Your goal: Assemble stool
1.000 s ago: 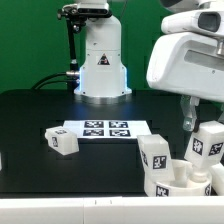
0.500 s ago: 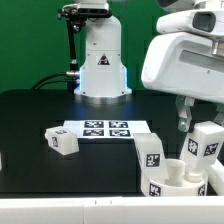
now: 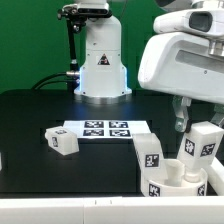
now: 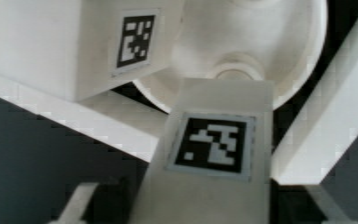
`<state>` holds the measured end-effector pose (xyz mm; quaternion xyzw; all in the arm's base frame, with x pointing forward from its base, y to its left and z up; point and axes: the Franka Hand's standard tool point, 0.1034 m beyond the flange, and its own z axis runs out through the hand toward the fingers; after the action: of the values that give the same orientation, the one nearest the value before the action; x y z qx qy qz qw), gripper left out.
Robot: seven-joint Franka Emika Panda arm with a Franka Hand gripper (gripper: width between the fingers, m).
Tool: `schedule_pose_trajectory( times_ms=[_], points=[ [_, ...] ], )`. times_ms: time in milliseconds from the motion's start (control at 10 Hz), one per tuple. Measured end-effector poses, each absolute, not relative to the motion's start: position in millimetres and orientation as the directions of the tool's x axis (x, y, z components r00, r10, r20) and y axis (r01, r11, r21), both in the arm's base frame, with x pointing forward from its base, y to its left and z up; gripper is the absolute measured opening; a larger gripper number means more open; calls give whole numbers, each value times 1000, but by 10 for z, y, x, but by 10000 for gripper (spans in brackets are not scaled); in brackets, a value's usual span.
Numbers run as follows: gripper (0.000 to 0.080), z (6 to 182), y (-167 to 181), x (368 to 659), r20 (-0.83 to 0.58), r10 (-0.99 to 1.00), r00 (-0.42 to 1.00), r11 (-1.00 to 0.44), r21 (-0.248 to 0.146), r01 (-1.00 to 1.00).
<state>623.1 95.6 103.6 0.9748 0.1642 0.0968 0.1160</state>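
One chunky white plastic leg (image 3: 204, 138), black-and-white square tag (image 4: 208, 142) on its face, stood on the round white dish-like seat (image 3: 180, 172) at lower right, pinched by the gripper (image 3: 190, 122). Another tagged leg (image 3: 60, 141) lay at left.

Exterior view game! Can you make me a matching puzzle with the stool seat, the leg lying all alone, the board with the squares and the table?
Things:
1. seat
2. loose leg
3. marker board
4. table

Matches:
A. black all over
B. lying alone at the exterior view's left
C. flat and white in the middle of the table
D. round, at the exterior view's right

Pairs: 1-D, 2-B, 3-C, 4-A
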Motion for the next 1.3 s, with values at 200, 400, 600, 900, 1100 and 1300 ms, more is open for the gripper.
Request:
schedule_pose_trajectory(
  times_ms=[200, 400, 600, 900, 1100, 1300],
  points=[
    [363, 1034, 932, 6237, 151, 342, 927, -919, 259, 297],
    [363, 988, 965, 6249, 172, 343, 923, -921, 256, 294],
    [363, 928, 1026, 6214, 164, 348, 923, -919, 256, 301],
    [363, 893, 1079, 6216, 193, 360, 913, -917, 252, 309],
    [363, 898, 1107, 6236, 225, 367, 903, -917, 249, 311],
    [363, 902, 1208, 6229, 230, 364, 903, -919, 246, 308]
  ],
)
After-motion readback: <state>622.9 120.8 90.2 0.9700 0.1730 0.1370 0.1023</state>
